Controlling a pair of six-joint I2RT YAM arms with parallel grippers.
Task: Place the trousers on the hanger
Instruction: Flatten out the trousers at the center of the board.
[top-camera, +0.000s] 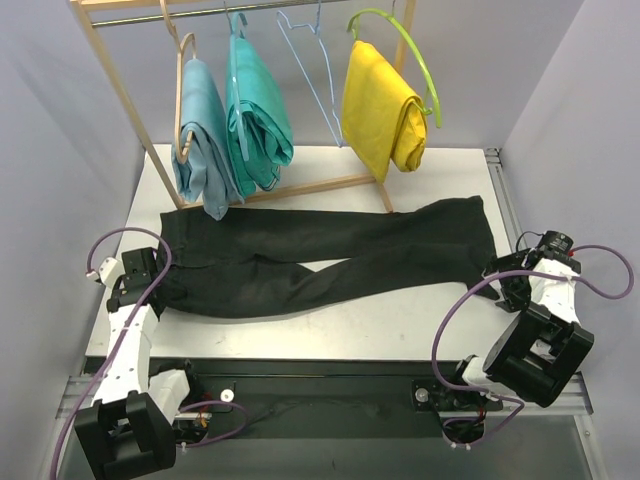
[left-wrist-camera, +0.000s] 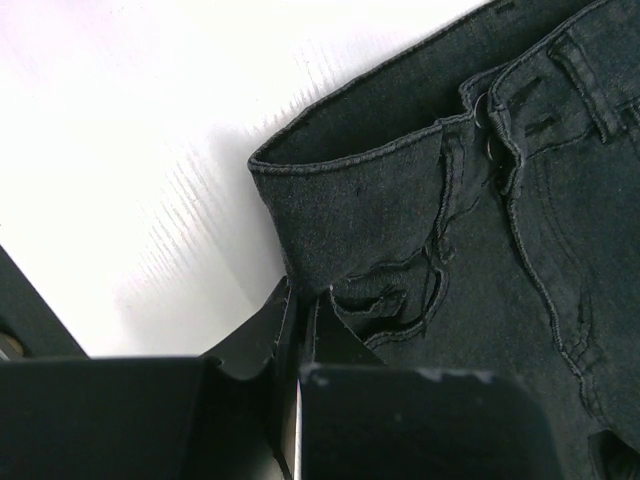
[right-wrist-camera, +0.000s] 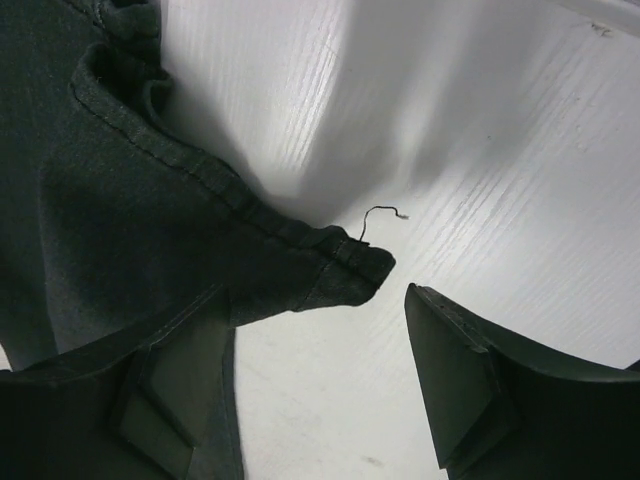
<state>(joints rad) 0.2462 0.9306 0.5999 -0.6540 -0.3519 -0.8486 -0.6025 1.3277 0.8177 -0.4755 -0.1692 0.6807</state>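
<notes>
1. Securing both ends of the trousers is judged to be the step in hand. They are spread flat across the table, waist towards the left arm and leg hems towards the right.
2. The left claw is seen drawn to a thin slit at the waistband corner, apparently with the cloth edge pinched. How deep the bite goes cannot be told.
3. The right claw is held wide apart and grips nothing. One finger lies over the leg fabric and the other over bare table, with the hem corner between them.
4. That claw is best lowered until the hem sits well inside the fingers before it is closed, so that more than the very tip is caught.
5. The hanger is found bare on the rail, between the teal trousers and the yellow trousers, well apart from the black garment.
6. An even lift by both ends is advised, since long, soft cloth is likely to sag and slip.
</notes>
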